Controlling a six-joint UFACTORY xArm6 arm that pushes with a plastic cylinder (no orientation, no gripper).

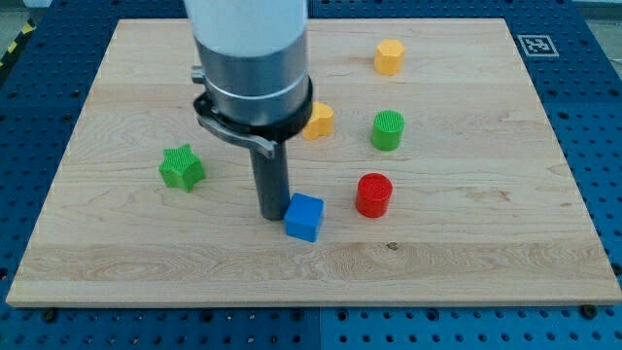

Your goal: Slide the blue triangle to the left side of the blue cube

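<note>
A blue cube [304, 216] lies on the wooden board [117, 243] a little below the view's middle. My tip [271, 215] stands right at the cube's left side, touching it or nearly so. No blue triangle shows; the arm's wide body covers the board above the tip and may hide it.
A green star block [182, 167] lies to the left of the tip. A red cylinder [374, 194] lies right of the blue cube, a green cylinder [387, 129] above it. A yellow block [320, 121] is half hidden by the arm. A yellow hexagon [389, 56] lies near the top.
</note>
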